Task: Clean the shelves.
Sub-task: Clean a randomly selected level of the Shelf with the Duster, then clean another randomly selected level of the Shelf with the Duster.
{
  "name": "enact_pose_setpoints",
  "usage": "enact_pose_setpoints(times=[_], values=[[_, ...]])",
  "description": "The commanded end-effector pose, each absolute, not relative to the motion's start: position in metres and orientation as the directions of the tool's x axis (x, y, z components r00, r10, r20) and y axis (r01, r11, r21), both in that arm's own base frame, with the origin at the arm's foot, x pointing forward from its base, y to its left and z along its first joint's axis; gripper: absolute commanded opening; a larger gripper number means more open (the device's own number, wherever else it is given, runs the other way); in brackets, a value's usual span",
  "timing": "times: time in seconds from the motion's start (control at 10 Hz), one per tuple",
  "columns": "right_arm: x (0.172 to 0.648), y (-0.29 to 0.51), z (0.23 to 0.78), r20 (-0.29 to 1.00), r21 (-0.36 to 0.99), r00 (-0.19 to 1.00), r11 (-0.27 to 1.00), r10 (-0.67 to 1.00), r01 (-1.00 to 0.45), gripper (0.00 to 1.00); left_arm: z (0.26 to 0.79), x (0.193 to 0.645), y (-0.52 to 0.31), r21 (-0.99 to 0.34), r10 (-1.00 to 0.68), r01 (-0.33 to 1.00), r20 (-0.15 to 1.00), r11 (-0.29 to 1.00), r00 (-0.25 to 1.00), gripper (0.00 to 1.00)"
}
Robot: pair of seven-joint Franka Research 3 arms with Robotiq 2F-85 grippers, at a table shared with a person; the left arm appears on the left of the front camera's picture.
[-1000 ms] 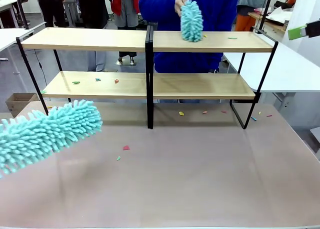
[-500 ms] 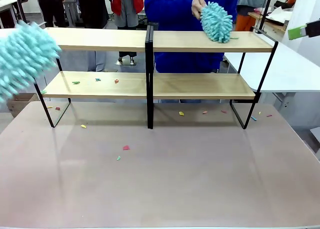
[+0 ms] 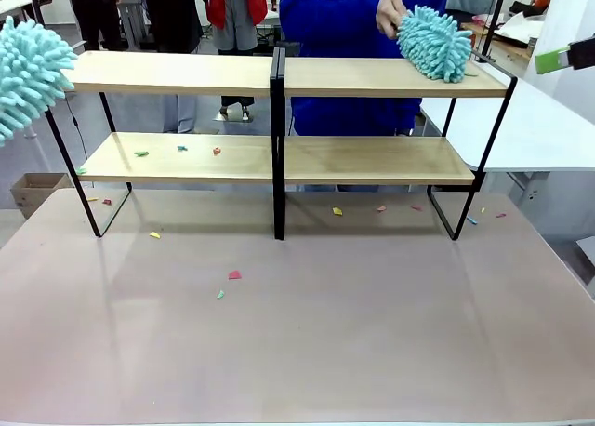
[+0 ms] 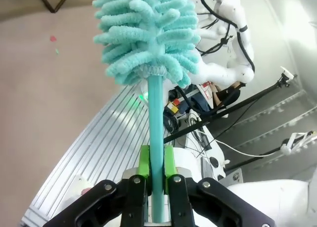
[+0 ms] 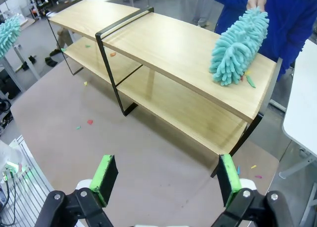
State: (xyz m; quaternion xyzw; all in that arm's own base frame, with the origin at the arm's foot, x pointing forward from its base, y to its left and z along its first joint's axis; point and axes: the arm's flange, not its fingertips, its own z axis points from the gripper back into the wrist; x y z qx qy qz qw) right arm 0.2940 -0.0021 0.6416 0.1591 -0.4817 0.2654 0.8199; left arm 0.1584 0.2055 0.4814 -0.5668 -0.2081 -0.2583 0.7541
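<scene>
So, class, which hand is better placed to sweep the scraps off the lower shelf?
Left. The left hand grips a duster beside the shelves' left end, near the scraps. The right hand is open and empty.

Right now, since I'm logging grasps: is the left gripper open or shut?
Shut: the left gripper has its green fingers clamped on both sides of the duster handle.

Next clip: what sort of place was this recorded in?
Probably a robotics lab or test hall, not a home: a shelf rack on a work table, plain white tables around, a white robot arm with loose cabling.
</scene>
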Motion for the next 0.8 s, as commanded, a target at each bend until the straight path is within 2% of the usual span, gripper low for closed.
enact_pose_setpoints(times=[0.0,0.7], values=[[0.2939,-0.0021,0.6407,0.876,0.004,0.39,0.804,0.285,-0.595,1.0,0.4877,0.1511,0.2028,-0.723,-0.176,0.655,0.631,0.219,0.756,0.13],[0.2939,-0.0021,0.6407,0.876,0.004,0.39,0.804,0.285,-0.595,1.0,0.4877,0.1511,0.2028,-0.723,-0.176,0.655,0.631,0.219,0.756,0.13]])
